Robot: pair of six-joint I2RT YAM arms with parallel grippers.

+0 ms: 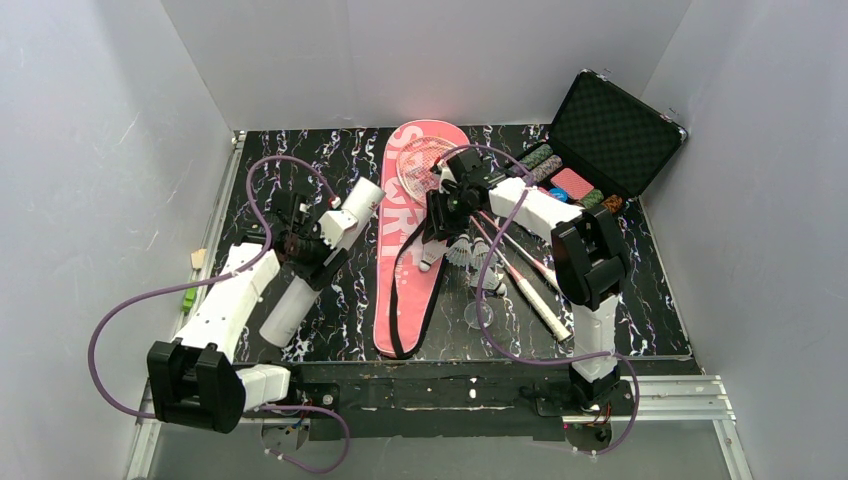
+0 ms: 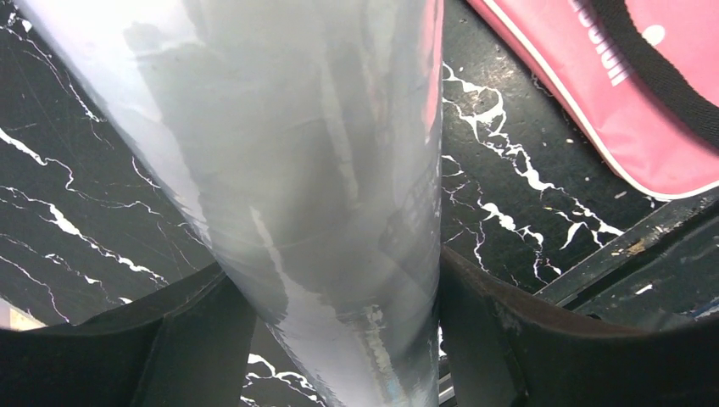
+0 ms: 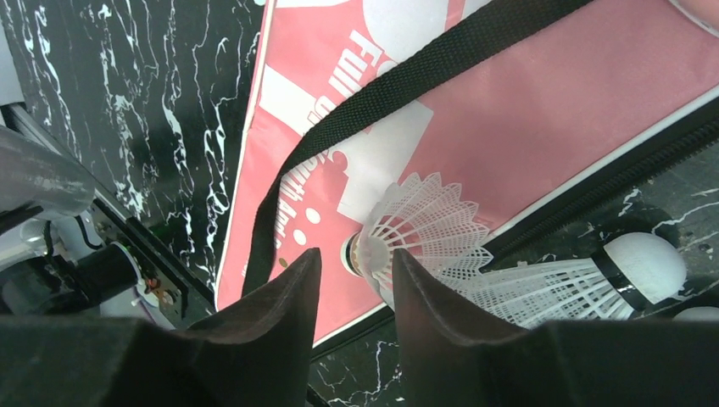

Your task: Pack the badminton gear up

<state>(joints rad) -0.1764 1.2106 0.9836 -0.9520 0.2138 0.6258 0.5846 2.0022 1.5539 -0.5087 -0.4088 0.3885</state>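
Bag lengthwise mid surface, near to far. Tube left of bag, slanted, far end near bag; left tool astride its middle. Rackets right of bag, heads overlapping bag's far end, handles toward near right. Shuttlecocks between bag and racket handles, one on bag's edge under right tool. Case in far right corner, behind rackets

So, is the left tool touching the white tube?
Touching. Left wrist view shows the white tube wedged inside the left tool, against both fingers, no gap.
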